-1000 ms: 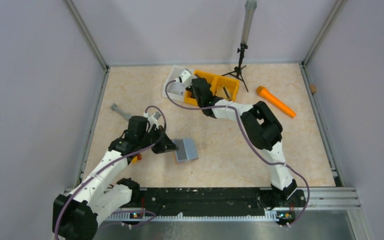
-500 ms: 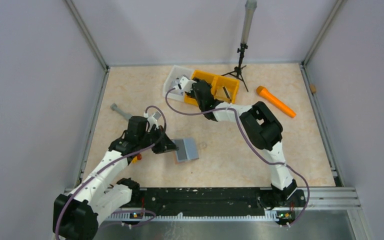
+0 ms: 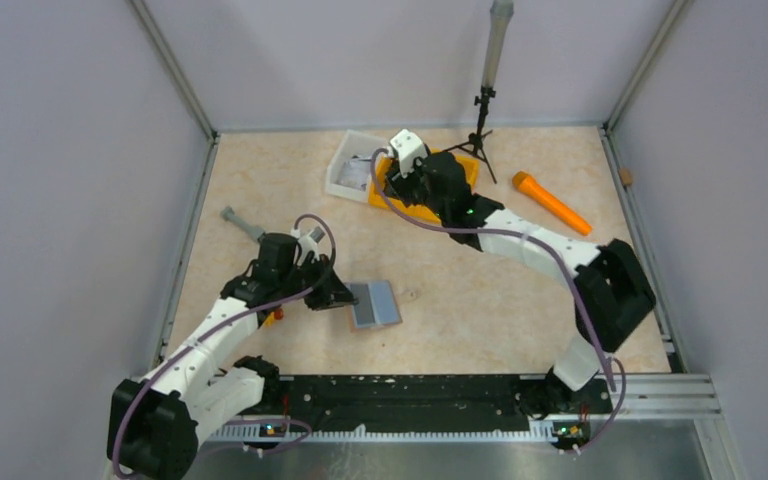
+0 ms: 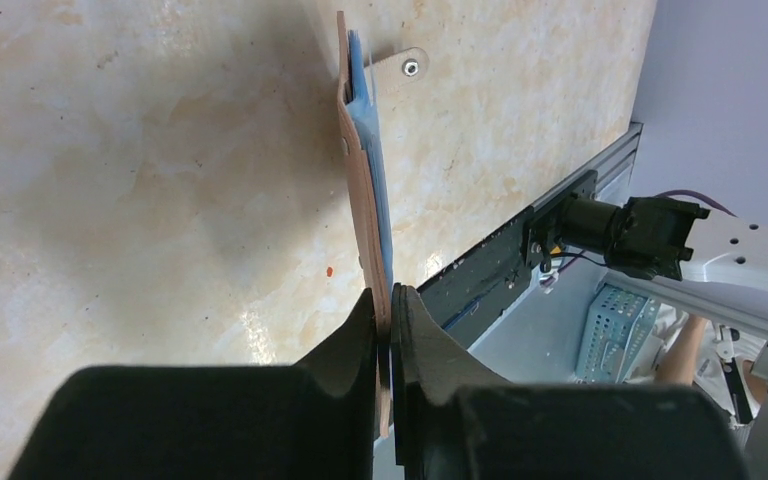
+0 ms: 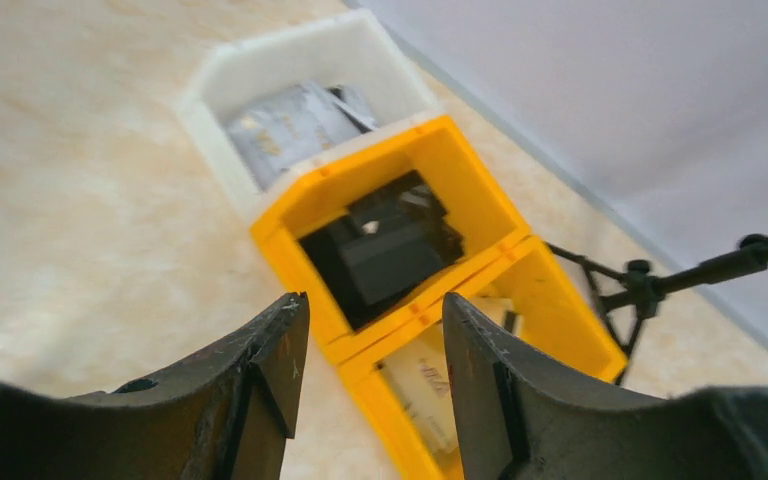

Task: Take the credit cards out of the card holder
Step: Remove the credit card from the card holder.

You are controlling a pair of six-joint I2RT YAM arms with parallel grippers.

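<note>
The card holder [image 3: 374,304] is held open above the table, pale blue-grey side up. In the left wrist view the card holder [image 4: 364,180] is edge-on, brown outside and blue inside. My left gripper [image 4: 388,312] is shut on its near edge; from above the left gripper [image 3: 338,297] sits at the holder's left side. My right gripper [image 5: 375,305] is open and holds nothing, hovering over the yellow bins [image 5: 520,250]. A black credit card [image 5: 390,255] lies in one yellow compartment. A greyish credit card [image 5: 290,128] lies in the white bin [image 5: 210,95]. From above, the right gripper [image 3: 406,182] is over the yellow bins [image 3: 454,166].
A pale card [image 5: 430,385] lies in the second yellow compartment. An orange cylinder [image 3: 553,203] is at the right, a black tripod [image 3: 480,125] at the back, and a grey tool [image 3: 243,222] at the left. Metal rails line the table's edges.
My right gripper has opened and moved from the white bin to above the yellow bins, its elbow swinging right. The left gripper and card holder have barely shifted.
</note>
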